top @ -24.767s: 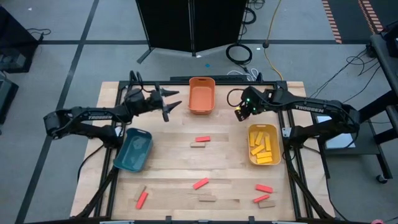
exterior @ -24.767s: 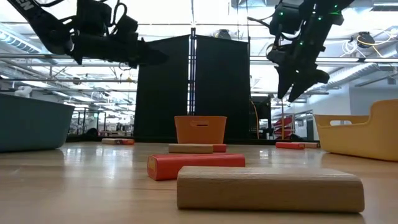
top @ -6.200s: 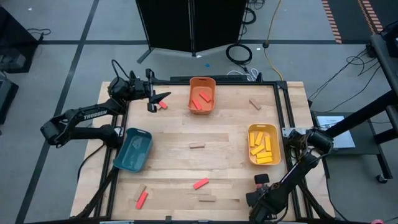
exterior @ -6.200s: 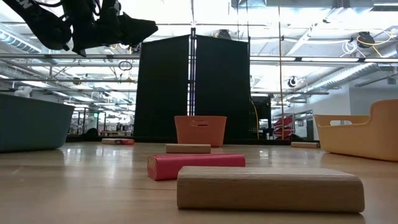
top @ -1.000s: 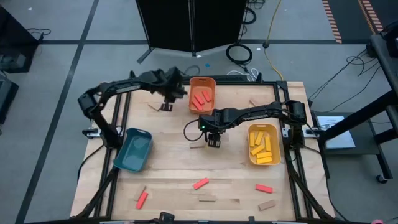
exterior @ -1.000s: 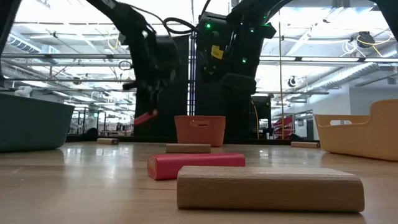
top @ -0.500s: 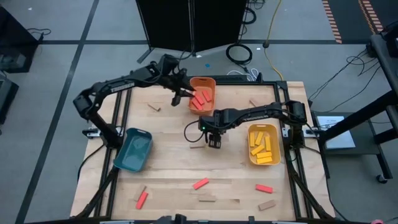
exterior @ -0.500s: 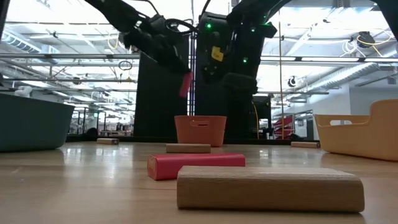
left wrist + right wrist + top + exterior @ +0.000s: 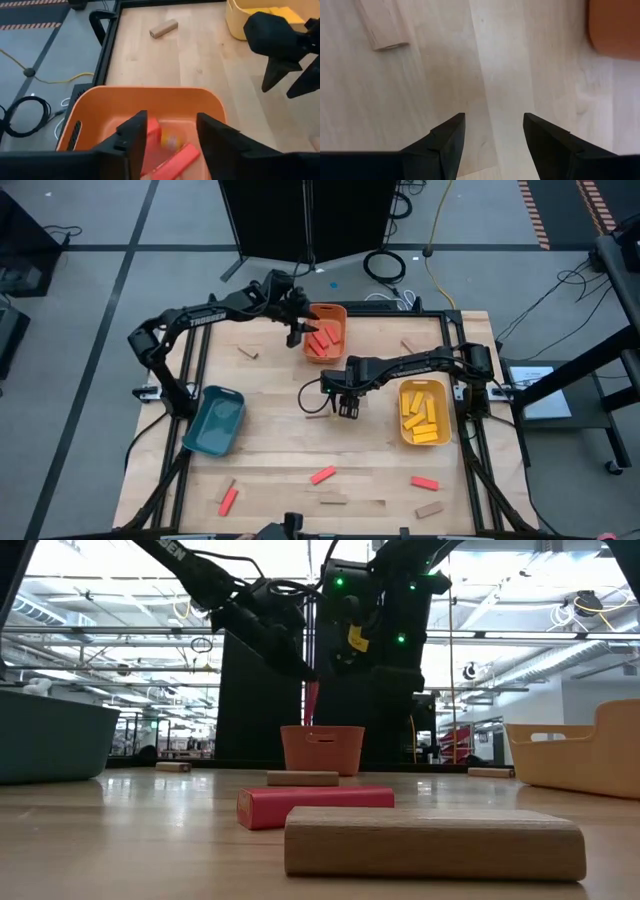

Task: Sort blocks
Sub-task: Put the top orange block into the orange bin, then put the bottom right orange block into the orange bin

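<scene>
The left tool, released, hangs over the orange bin; the right tool, released too, hovers beside a tan block at the frame's centre.

The surface is pale blond wood inside a black frame. At the far middle an orange bin holds red blocks; a yellow bin on the right holds yellow blocks; a teal bin sits left. Loose red block and tan block lie on the wood. Both arms are black.
</scene>
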Controlling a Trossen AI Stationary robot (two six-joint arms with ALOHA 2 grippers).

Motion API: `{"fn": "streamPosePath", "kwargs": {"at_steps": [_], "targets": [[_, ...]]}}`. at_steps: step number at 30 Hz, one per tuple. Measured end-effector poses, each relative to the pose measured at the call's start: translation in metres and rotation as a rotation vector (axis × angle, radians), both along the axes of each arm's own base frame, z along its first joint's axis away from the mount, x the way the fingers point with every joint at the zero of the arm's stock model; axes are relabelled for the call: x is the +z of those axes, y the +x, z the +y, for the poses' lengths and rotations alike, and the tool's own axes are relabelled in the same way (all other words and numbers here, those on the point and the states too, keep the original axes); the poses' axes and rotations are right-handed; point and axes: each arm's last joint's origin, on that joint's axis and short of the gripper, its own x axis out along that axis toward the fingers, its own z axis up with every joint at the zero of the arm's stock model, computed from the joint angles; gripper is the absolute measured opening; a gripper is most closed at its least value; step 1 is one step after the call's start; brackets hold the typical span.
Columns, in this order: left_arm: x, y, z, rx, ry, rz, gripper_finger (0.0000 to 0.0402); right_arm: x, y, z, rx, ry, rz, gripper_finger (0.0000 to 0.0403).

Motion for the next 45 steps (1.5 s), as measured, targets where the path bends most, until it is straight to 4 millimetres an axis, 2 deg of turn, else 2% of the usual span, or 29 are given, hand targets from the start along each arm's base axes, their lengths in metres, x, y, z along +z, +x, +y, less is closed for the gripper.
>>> {"fn": "streamPosePath", "kwargs": {"at_steps": [5,9,14,17,21,25,28,32,35,38,42,45], "targets": [[0.001,0.001,0.001,0.007,0.014,-0.011,0.0219,0.0,0.0,0.0,0.001,-0.003,0.0,0.0194],[0.006,-0.002,0.0,0.048,-0.003,-0.001,0.0236,0.0,0.0,0.0,-0.009,-0.001,-0.001,0.0194],[0.038,-0.02,-0.009,0.083,-0.006,-0.02,0.0237,0.0,-0.003,0.002,-0.021,0.004,0.026,0.0194],[0.057,-0.036,-0.02,0.171,-0.031,-0.005,0.0237,-0.001,-0.004,0.005,-0.012,0.005,0.041,0.0194],[0.082,-0.059,-0.048,0.175,-0.068,0.009,0.0237,-0.001,-0.005,0.008,-0.003,0.014,0.047,0.0194],[0.095,-0.08,-0.088,0.125,-0.092,-0.024,0.0237,-0.001,-0.008,0.01,0.008,0.082,0.078,0.0194],[0.095,-0.101,-0.122,0.066,-0.107,-0.061,0.0237,0.003,-0.011,0.014,0.001,0.199,0.123,0.0194],[0.083,-0.131,-0.162,-0.012,-0.149,-0.124,0.0237,0.016,-0.011,0.021,-0.126,0.366,0.155,0.0194],[0.068,-0.152,-0.184,-0.058,-0.175,-0.236,0.0238,0.027,-0.012,0.036,-0.196,0.482,0.199,0.0194],[0.046,-0.168,-0.202,-0.137,-0.204,-0.379,0.0238,0.037,-0.018,0.064,-0.218,0.509,0.283,0.0194],[0.022,-0.184,-0.22,-0.26,-0.277,-0.602,0.0238,0.052,-0.029,0.112,-0.322,0.521,0.374,0.0194],[0.012,-0.194,-0.23,-0.363,-0.301,-0.719,0.0238,0.065,-0.035,0.157,-0.336,0.54,0.35,0.0194]]}}
